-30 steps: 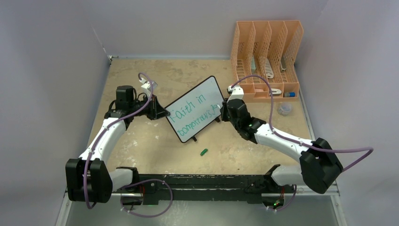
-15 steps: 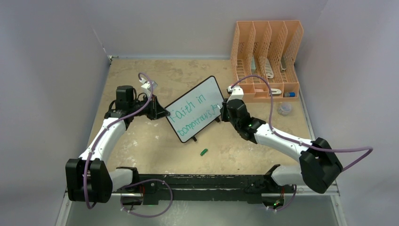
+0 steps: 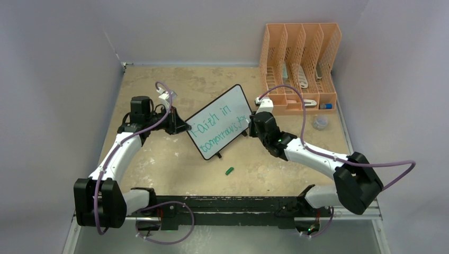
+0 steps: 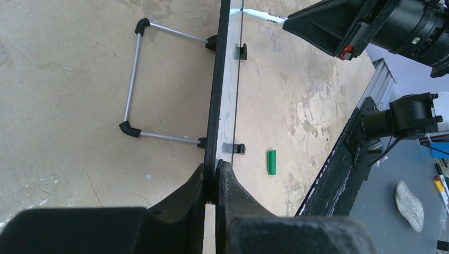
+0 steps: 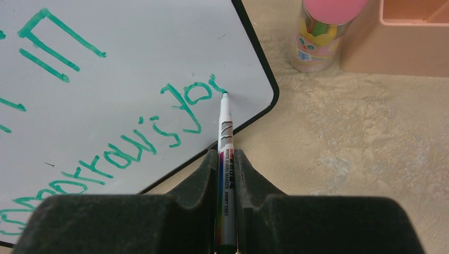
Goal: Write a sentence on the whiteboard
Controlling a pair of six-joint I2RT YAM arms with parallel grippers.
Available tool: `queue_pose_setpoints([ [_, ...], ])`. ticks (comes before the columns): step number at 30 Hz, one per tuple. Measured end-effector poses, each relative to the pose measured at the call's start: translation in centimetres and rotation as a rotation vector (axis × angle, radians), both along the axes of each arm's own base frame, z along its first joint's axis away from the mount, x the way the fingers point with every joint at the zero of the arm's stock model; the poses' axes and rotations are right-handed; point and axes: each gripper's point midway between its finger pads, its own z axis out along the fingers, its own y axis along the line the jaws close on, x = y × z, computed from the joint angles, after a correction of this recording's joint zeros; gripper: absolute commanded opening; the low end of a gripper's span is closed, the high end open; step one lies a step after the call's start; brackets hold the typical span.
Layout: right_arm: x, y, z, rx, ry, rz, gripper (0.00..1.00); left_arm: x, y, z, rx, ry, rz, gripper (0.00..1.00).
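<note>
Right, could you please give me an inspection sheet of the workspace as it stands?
Surface: mottled beige table.
Job's things: whiteboard upright on its stand; green sentence in two lines; marker tip at the second line's end.
Clutter: green cap before the whiteboard; pink-lidded jar beside orange organizer.
Hands: left hand shut on whiteboard edge; right hand shut on marker.
Cables: two purple cables, arching free above the table.
Surroundings: plain walls on three sides.

Clutter on the mottled beige table
A peach mesh file organiser stands at the far right corner with pale items in its slots. A small green cap lies alone near the front edge. A pink-lidded clear jar sits just beside the organiser's base.
</note>
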Motion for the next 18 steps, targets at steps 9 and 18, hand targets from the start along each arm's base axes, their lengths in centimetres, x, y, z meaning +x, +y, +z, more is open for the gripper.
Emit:
queue_pose_setpoints([
  [9,0.4,-0.3,0.3,-0.001,-0.016,-0.019,0.0,0.0,0.0,0.0,0.0,0.0,0.0,0.0],
  [18,0.9,0.1,1.3,0.011,-0.048,-0.012,0.0,0.0,0.0,0.0,0.0,0.0,0.0,0.0],
])
